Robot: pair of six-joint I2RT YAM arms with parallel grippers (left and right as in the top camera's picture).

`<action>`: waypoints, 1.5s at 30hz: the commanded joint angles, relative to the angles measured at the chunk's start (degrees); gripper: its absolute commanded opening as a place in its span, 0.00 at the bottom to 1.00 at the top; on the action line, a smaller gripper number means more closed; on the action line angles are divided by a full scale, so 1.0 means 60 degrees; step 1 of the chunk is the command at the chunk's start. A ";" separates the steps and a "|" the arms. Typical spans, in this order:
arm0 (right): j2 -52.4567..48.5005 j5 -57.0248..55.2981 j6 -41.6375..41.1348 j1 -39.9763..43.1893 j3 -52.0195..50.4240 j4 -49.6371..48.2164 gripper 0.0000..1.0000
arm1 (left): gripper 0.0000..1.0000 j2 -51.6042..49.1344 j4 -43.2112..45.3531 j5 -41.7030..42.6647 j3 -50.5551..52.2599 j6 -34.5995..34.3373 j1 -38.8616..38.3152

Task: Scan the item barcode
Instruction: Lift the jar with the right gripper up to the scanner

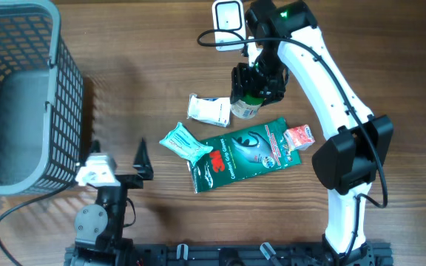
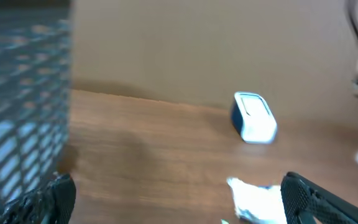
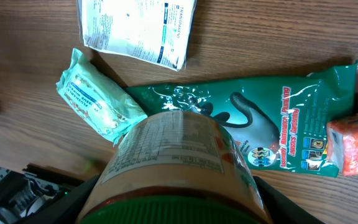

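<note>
Jar [image 3: 173, 158] green-lidded — glove pack [image 1: 246, 154] dark green, basket [image 1: 69, 111] grey mesh.

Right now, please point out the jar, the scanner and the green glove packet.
jar [image 3: 173, 158]: right wrist view, on its label.
scanner [image 2: 253, 117]: left wrist view, on its white face.
green glove packet [image 1: 246, 153]: overhead view, at its middle.

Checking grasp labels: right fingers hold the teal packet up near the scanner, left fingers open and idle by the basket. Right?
No. The right fingers hold the green-lidded jar, not the teal packet, which lies on the table; the right wrist view shows it. Near the scanner, left fingers open by the basket: correct.
</note>
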State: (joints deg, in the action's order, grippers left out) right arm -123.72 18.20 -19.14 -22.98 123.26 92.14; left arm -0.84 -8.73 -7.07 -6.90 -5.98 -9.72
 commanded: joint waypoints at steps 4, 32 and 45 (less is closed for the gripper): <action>0.0393 0.0204 0.0171 -0.0033 0.0251 0.0007 0.55 | 1.00 0.0076 -0.0754 0.1191 0.0095 0.0962 0.0040; 0.0390 0.1690 -0.0033 -0.0342 -0.0317 0.0007 0.45 | 1.00 -0.0969 -0.0357 0.1996 0.0601 0.3249 0.0044; 0.0390 0.0976 0.0178 -0.1038 -0.0313 -0.0197 0.38 | 1.00 -0.2605 -0.0328 0.2029 0.0601 0.3180 0.0040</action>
State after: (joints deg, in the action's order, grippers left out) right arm -123.70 27.20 -19.16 -29.23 121.32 92.14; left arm -16.29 -11.07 4.43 -3.73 12.19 -9.72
